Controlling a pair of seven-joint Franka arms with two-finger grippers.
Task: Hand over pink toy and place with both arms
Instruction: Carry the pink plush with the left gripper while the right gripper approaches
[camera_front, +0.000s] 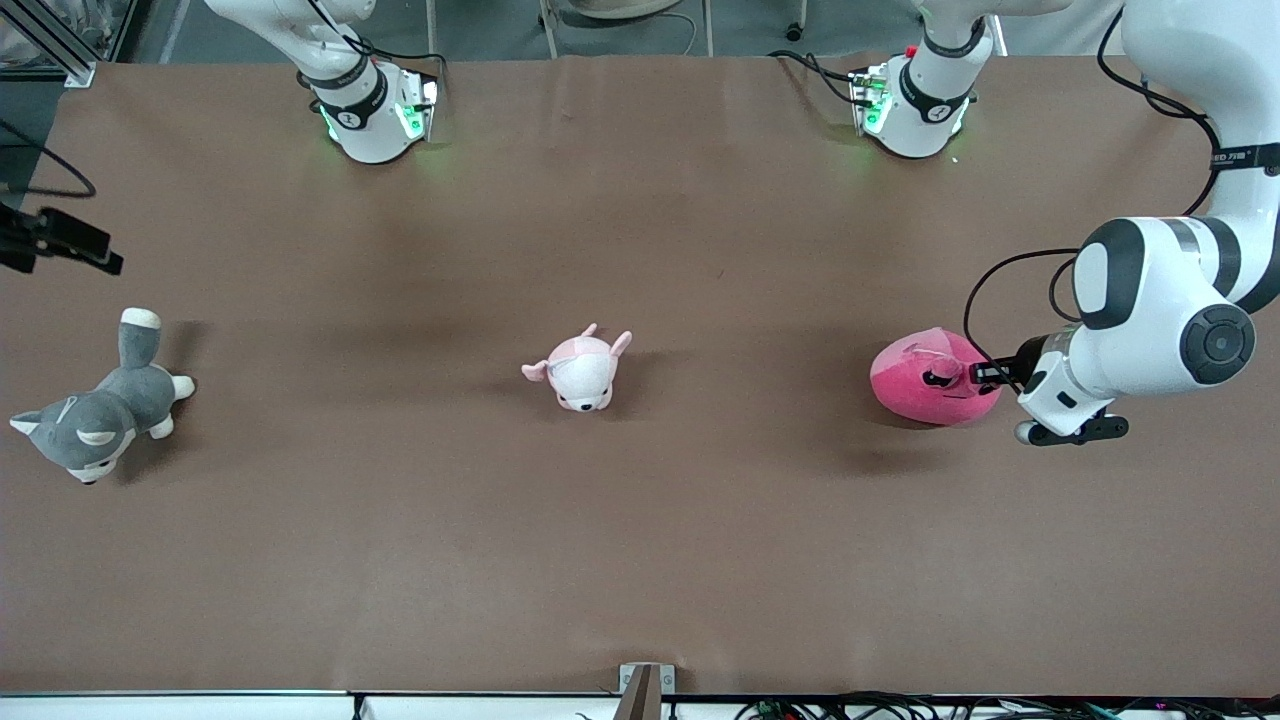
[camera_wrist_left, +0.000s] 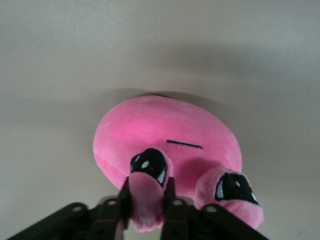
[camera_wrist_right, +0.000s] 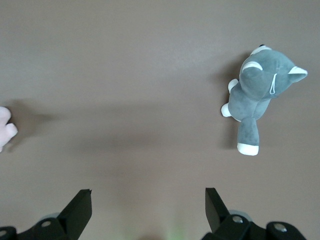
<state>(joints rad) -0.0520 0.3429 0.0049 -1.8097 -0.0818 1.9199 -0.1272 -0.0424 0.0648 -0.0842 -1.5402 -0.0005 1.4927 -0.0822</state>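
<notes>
Pink toy (camera_front: 925, 380): a round hot-pink plush lying on the brown surface (camera_front: 640, 540) toward the left arm's end; it sits about as near the front camera as the pale plush in the middle; dark sleepy eyes and a thin dark mouth line show in the left wrist view (camera_wrist_left: 165, 145)

Left gripper (camera_front: 985, 373): low at the side of the pink toy that faces the left arm's end of the surface; in the left wrist view (camera_wrist_left: 148, 207) its black fingers (camera_wrist_left: 172, 200) are clamped on a small pink flap of the toy, one finger on each side of it and both touching the fabric; the toy's body rests on the surface

Left arm (camera_front: 1160, 300): bent down from its base to the toy, a black cable looping beside the wrist

Right gripper (camera_wrist_right: 147, 210): up in the air over bare surface near the grey plush, seen in the right wrist view and at the left edge of the front view; its fingers (camera_wrist_right: 80, 212) stand wide apart with nothing between them

Right arm (camera_front: 340, 70): moves; only its base, lower links and gripper show in the front view

Pale pink-and-white plush (camera_front: 580, 370): on the surface midway between the two ends, well apart from the pink toy

Grey-and-white dog plush (camera_front: 100, 410): on the surface toward the right arm's end, well apart from the others; it also shows in the right wrist view (camera_wrist_right: 260, 95)
</notes>
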